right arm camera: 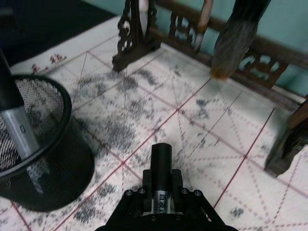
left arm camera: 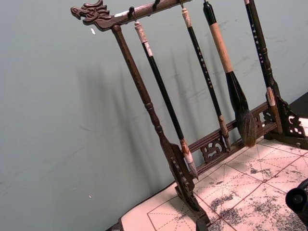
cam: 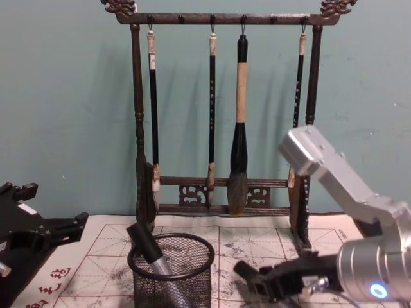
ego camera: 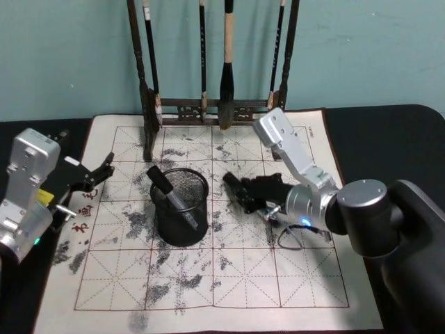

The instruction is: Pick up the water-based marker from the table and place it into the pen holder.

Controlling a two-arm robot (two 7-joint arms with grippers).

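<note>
My right gripper point(ego camera: 252, 195) is shut on a black water-based marker point(ego camera: 236, 186), which points toward the pen holder point(ego camera: 179, 209), a black wire-mesh cup at the middle of the mat. In the right wrist view the marker point(right arm camera: 162, 163) sticks out past the gripper point(right arm camera: 161, 202), with the pen holder point(right arm camera: 45, 168) a short way off to the side. Another marker point(ego camera: 167, 189) with a grey barrel leans inside the cup. From the chest view the held marker point(cam: 247, 269) sits to the right of the holder point(cam: 172, 273), below its rim. My left gripper point(ego camera: 94, 175) rests open at the mat's left edge.
A tall dark wooden brush rack point(ego camera: 212, 111) with several hanging brushes point(cam: 239, 128) stands at the back of the ink-stained calligraphy mat point(ego camera: 208, 278). A thin cable point(ego camera: 295, 236) lies under my right wrist. The black table point(ego camera: 389, 139) extends on both sides.
</note>
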